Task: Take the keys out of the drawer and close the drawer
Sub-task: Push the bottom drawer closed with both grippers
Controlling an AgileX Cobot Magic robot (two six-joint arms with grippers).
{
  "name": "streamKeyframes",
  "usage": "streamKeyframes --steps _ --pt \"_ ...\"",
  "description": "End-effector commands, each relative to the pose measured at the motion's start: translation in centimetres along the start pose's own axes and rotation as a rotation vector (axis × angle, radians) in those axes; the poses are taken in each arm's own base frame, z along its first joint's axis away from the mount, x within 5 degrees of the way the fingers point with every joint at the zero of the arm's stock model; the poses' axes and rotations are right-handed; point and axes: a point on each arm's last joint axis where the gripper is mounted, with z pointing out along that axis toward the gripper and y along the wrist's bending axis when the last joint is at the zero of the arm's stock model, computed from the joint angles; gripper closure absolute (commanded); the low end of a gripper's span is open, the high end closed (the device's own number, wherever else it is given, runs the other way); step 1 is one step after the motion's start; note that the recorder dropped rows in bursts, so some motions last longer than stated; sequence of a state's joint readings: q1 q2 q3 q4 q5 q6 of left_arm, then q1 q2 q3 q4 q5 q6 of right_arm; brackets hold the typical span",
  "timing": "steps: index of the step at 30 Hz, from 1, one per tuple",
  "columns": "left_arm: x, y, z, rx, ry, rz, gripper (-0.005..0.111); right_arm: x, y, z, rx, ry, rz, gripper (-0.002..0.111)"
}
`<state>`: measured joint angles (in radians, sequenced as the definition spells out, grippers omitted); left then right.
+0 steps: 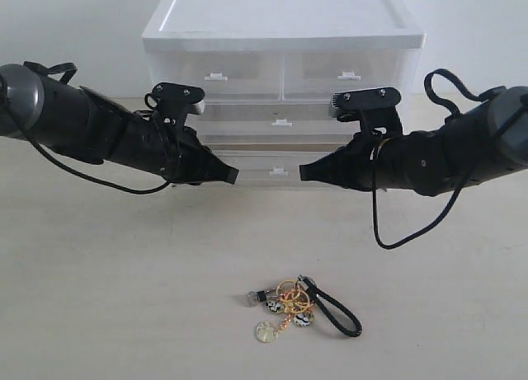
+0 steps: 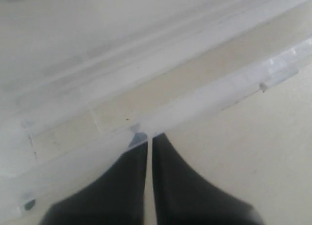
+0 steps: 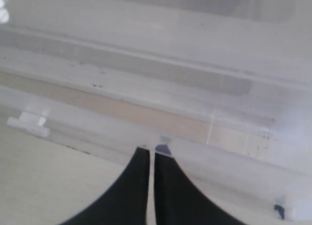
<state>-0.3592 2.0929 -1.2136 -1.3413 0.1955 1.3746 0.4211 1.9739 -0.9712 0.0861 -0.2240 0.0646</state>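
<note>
The keys (image 1: 289,306), gold rings with round charms, a coin disc, a silver clasp and a black cord loop (image 1: 339,311), lie on the table in front of the cabinet, apart from both grippers. The drawer (image 1: 266,163), the lowest translucent tier with a small white tab handle (image 1: 280,171), stands out a little, with a beige strip showing above its front. My left gripper (image 1: 233,175) (image 2: 149,137) is shut, its tips against the drawer front (image 2: 219,93) left of the handle. Right of the handle, my right gripper (image 1: 304,172) (image 3: 151,149) is also shut and meets the front (image 3: 97,132).
The white cabinet (image 1: 280,25) stands at the back of the beige table (image 1: 124,297). A wide middle drawer (image 1: 282,123) and two half-width drawers (image 1: 216,71) (image 1: 346,69) sit above the lowest one. Both black arms flank the cabinet front.
</note>
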Motion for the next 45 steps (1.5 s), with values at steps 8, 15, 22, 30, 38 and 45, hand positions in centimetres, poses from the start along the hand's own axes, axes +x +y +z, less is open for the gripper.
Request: streamKeyframes --steps 8,15,22,30,38,45 --pt "-0.9 0.6 1.2 -0.042 -0.028 0.0 0.103 -0.6 0.0 1.9 0.003 0.034 -0.004 0.108" --pt "-1.1 1.1 1.2 -0.092 -0.039 0.007 0.103 -0.9 0.0 2.3 0.001 -0.004 -0.004 0.108" --pt "-1.1 1.1 1.1 -0.098 -0.04 0.007 0.103 -1.1 0.0 2.3 0.0 -0.027 -0.004 0.108" --pt "-0.9 1.0 1.2 -0.085 -0.032 -0.001 0.103 -1.0 0.0 2.2 0.0 -0.018 -0.006 0.108" --pt "0.0 1.0 1.3 -0.088 -0.007 -0.005 0.103 -1.0 0.0 2.2 0.0 -0.017 -0.008 0.108" --pt "1.2 0.9 1.1 -0.085 0.026 -0.006 0.103 -0.8 0.1 2.2 0.0 -0.001 -0.011 0.108"
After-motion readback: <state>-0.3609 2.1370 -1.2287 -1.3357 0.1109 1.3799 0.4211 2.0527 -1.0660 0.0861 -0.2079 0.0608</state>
